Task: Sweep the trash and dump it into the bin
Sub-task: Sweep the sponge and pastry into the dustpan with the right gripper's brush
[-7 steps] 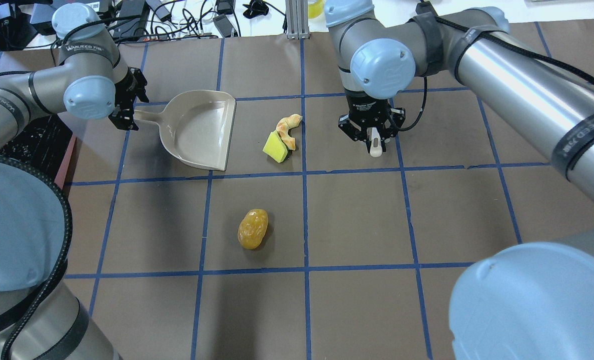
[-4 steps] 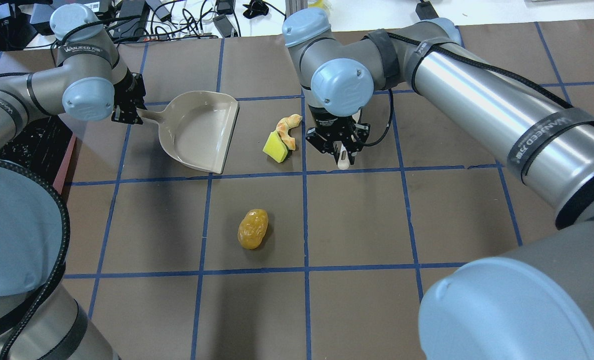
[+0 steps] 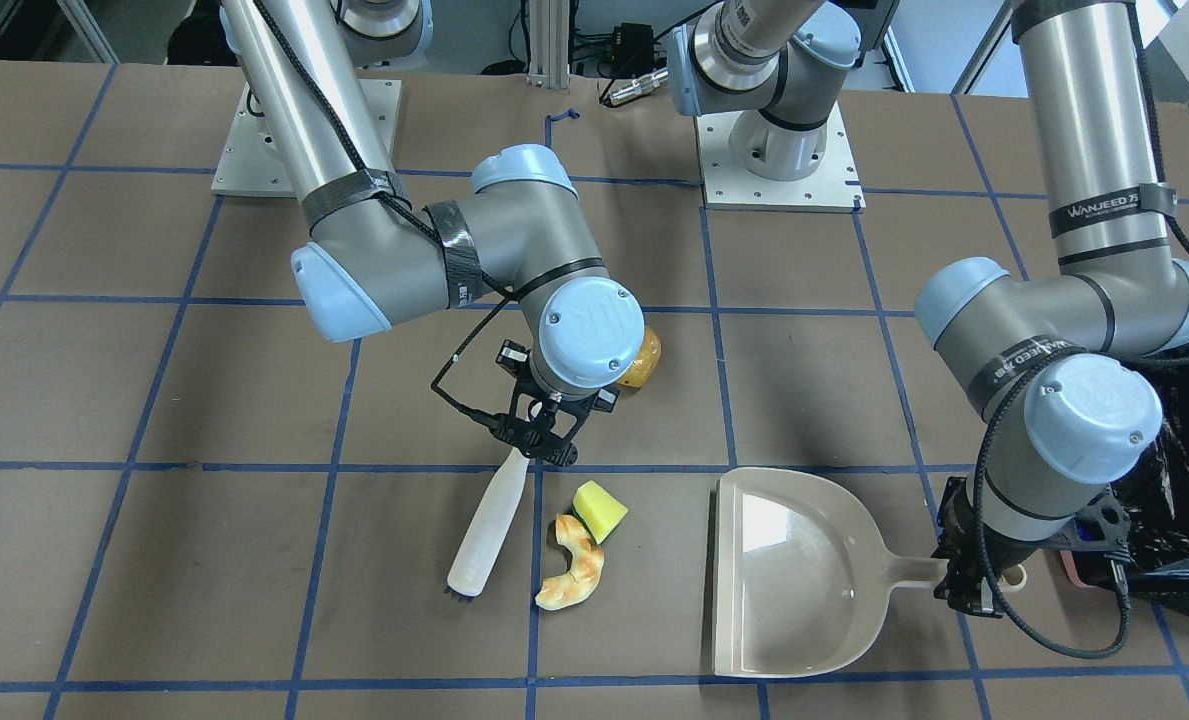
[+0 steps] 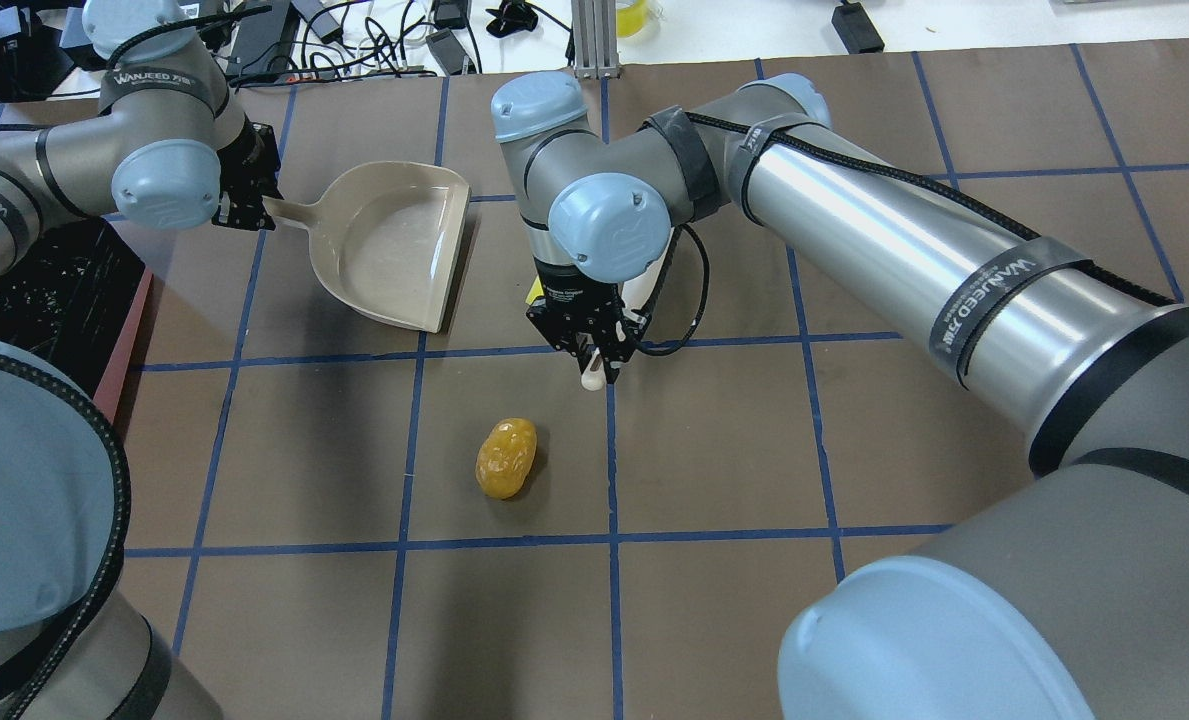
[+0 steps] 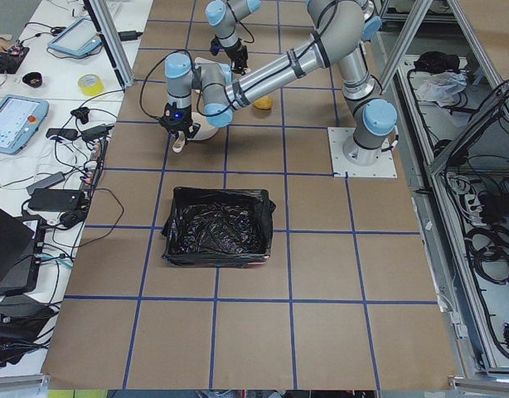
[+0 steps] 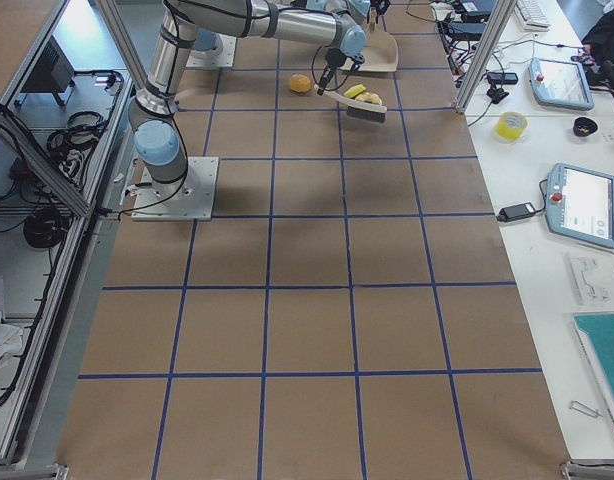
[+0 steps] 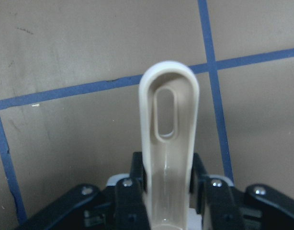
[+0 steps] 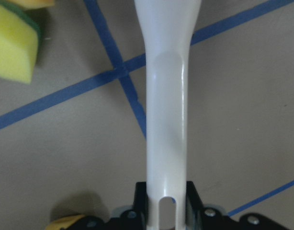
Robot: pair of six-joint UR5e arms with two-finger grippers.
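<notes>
Swinging across since a second ago, my right arm now hides the wedge and pastry in the overhead view. My right gripper (image 4: 594, 345) hangs mid-worktop, and the dustpan (image 4: 394, 240) has barely moved. The golden lump (image 4: 506, 458) lies where it did, nearer my base. My left gripper (image 4: 244, 195) is at the dustpan's handle, with the bin (image 4: 119, 350) at the worktop's left edge.

From the front, my right gripper (image 3: 539, 440) is clamped on the white brush (image 3: 489, 530), which slants down to the worktop. Its bristle end is near the pastry (image 3: 574, 570), not touching it. The wedge (image 3: 599, 508) sits just beside the pastry, between the brush and the empty dustpan (image 3: 794, 570).

The left-end view shows the bin (image 5: 217, 195) (black bag, crinkled) well apart from the lump (image 5: 262, 103).

My left wrist camera shows my jaws closed on the dustpan's handle (image 7: 168, 143).

My right wrist camera shows my jaws gripping the brush's handle (image 8: 166, 120), with the wedge (image 8: 13, 48) off to one side.
</notes>
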